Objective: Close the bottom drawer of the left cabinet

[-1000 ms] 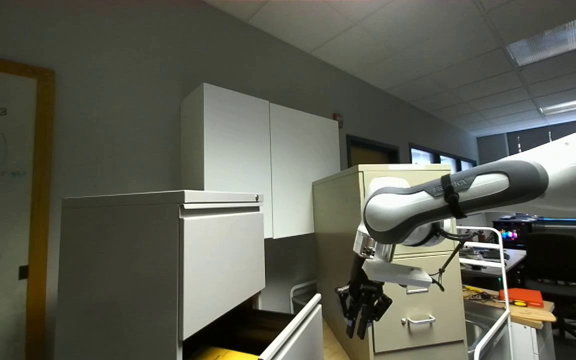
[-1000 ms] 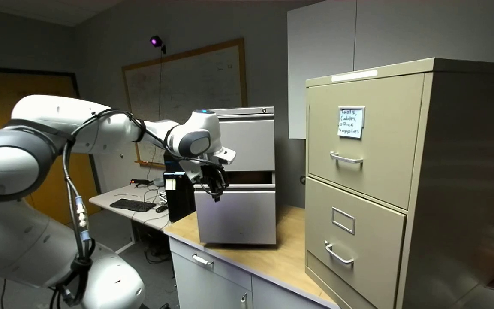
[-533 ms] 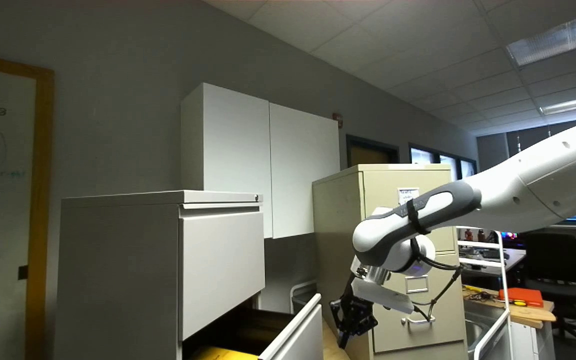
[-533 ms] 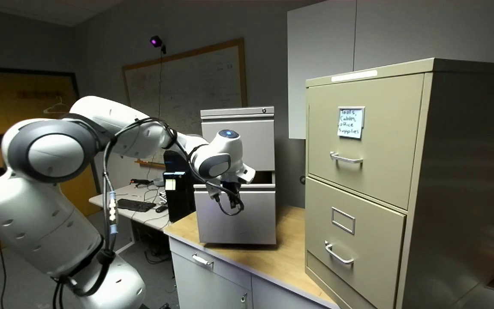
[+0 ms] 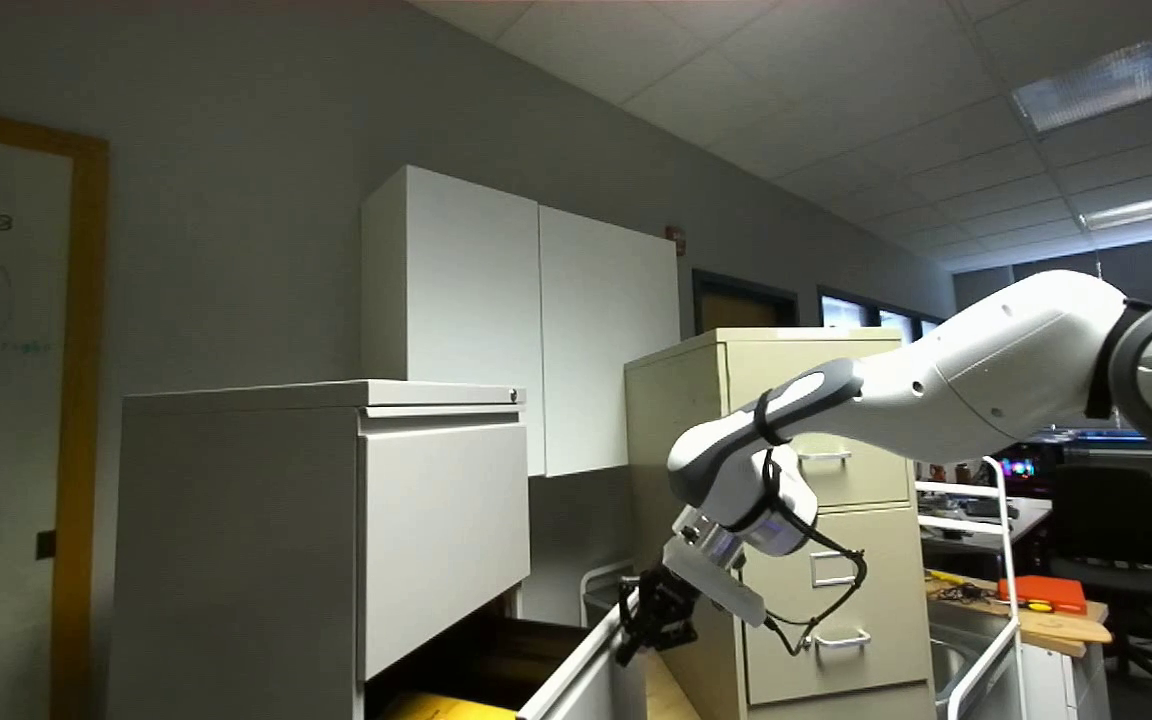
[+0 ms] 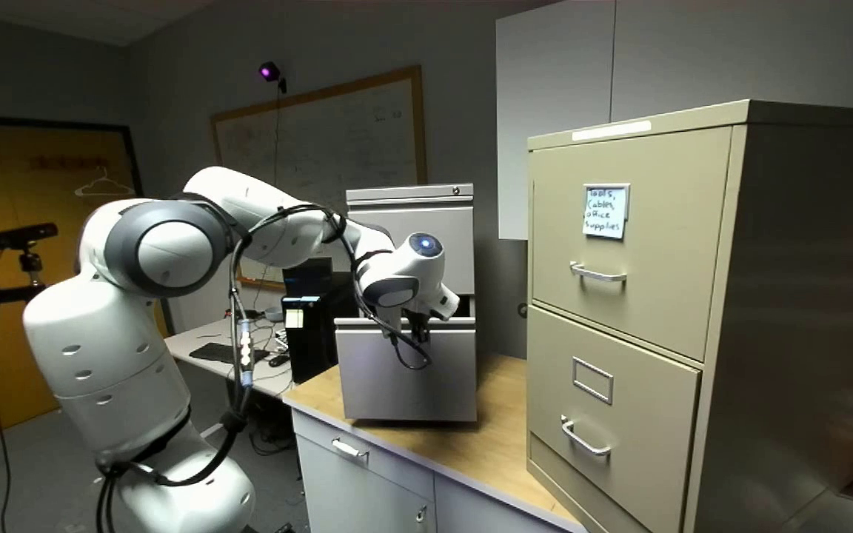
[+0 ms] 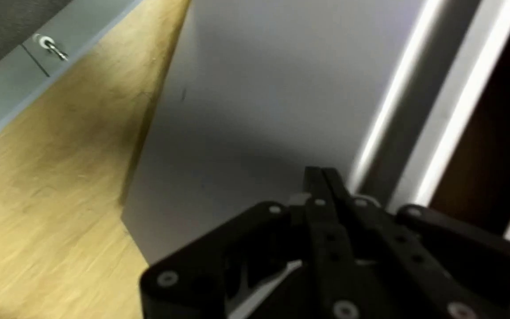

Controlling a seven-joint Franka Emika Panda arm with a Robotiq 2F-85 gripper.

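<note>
The white left cabinet (image 5: 236,550) shows in both exterior views, also here (image 6: 426,248). Its bottom drawer (image 5: 596,685) is pulled out, with a dark gap above it and something yellow inside. The drawer's flat front (image 6: 397,385) also fills much of the wrist view (image 7: 259,88). My gripper (image 7: 321,170) is shut, its fingertips together and holding nothing visible. It is at the drawer front just below the top rim. In an exterior view the gripper (image 5: 628,652) overlaps the drawer's front edge. I cannot tell whether it touches the panel.
The beige filing cabinet (image 6: 619,296) stands beside the white cabinet on the wooden countertop (image 6: 504,400). White upper cupboards (image 5: 536,330) hang on the wall behind. A desk with a keyboard (image 6: 228,354) is on the cabinet's far side. A handle (image 7: 51,46) sticks out below the counter edge.
The arm has reached forward, bringing the gripper from in front of the filing cabinet up to the drawer front. The fingers showed a small gap a second ago. The drawer has not visibly moved.
</note>
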